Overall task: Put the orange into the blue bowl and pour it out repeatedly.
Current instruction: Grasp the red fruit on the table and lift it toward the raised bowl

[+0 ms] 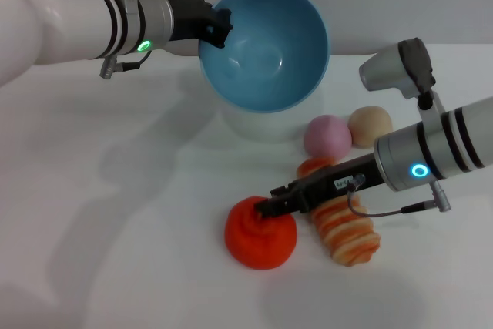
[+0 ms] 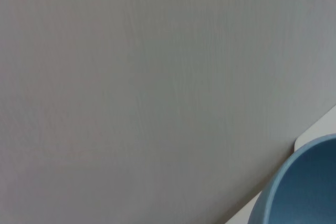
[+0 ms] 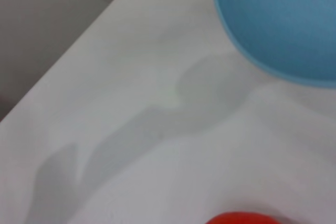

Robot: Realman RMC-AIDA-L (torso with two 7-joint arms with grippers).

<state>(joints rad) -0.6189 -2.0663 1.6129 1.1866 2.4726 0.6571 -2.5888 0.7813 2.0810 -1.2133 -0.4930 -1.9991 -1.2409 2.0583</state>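
Your right tool [image 1: 266, 209] sits on top of the soft, round red-orange fruit toy [image 1: 260, 234] lying on the white table [image 1: 115, 213], part open, not yet closed on it, while your left tool [image 1: 219, 27] grips the rim of the deep, glossy light-blue plastic bowl [image 1: 266, 44], held tilted and empty. A shallow pinch could slip as you lift, sending the orange into the striped orange-and-cream roll [image 1: 347, 233] just beside it. The table is plain, smooth and white, against a grey wall [image 2: 131, 77].

Striped roll [image 1: 344, 230] crowds the orange [image 1: 260, 234]; leftward table [image 1: 115, 213] open.
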